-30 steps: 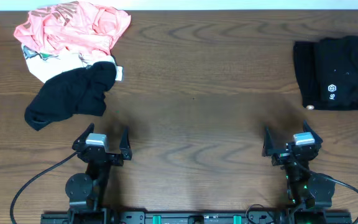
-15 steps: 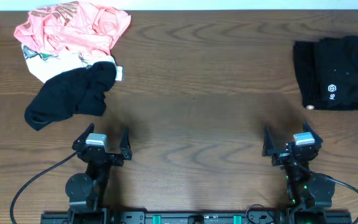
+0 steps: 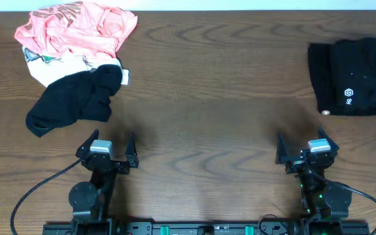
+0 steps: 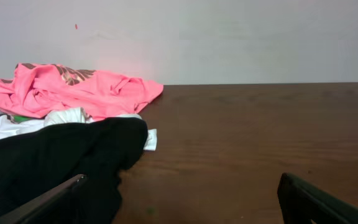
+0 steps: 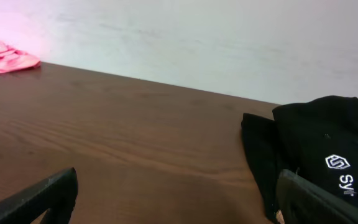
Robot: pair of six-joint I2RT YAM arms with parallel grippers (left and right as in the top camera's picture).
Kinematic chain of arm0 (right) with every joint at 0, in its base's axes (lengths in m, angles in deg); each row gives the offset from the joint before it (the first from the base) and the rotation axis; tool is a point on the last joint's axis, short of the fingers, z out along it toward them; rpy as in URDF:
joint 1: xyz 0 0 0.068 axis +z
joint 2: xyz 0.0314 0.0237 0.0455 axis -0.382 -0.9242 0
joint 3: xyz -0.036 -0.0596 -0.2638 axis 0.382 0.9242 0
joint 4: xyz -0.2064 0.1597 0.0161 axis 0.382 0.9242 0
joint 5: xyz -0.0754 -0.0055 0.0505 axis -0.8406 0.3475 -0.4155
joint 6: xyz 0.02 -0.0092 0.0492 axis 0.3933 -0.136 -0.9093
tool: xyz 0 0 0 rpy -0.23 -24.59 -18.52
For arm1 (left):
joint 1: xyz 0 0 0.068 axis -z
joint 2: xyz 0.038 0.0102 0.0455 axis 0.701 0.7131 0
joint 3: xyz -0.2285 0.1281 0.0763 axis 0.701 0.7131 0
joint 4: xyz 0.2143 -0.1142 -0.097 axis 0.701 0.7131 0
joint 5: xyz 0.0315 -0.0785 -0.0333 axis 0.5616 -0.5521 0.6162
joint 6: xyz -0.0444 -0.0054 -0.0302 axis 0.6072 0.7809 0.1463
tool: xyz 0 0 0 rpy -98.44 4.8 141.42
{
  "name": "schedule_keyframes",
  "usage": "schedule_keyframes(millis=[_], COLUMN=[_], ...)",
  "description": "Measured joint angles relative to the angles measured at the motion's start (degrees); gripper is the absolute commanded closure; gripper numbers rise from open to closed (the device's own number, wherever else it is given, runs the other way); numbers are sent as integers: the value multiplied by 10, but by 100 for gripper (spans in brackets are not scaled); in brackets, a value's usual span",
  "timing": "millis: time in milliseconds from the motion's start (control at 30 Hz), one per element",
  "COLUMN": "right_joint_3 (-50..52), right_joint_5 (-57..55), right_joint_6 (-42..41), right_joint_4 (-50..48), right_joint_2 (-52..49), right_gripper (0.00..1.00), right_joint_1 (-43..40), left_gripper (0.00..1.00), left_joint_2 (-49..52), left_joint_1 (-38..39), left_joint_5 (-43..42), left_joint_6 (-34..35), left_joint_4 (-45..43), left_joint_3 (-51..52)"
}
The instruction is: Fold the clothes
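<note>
Wide brown wood table [image 3: 201,111], smooth, with wavy grain. At its far left corner, a soft crumpled heap: coral-pink shirt [image 3: 77,29] on top, white printed one [image 3: 44,65] under it, black one [image 3: 77,98] nearest. At its far right edge, black T-shirt [image 3: 358,75], folded flat and square. At its near edge, left gripper [image 3: 108,145] and right gripper [image 3: 305,145], both spread wide, holding nothing. Clear from the right wrist only: letters beside the small white hexagon logo [image 5: 337,163].

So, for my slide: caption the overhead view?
Left claw and right claw open; crumpled clothes upper left, folded black T-shirt right.
</note>
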Motion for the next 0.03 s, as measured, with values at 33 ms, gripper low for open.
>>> schedule_keyframes(millis=[33], right_joint_3=[0], right_joint_5=[0], right_joint_6=[0], right_joint_4=[0], right_joint_2=[0], right_gripper=[1], right_joint_1=[0], left_gripper=[5], left_joint_2=[0], left_joint_1=[0], left_joint_5=[0], left_joint_6=[0], left_joint_4=[0], left_joint_3=[0])
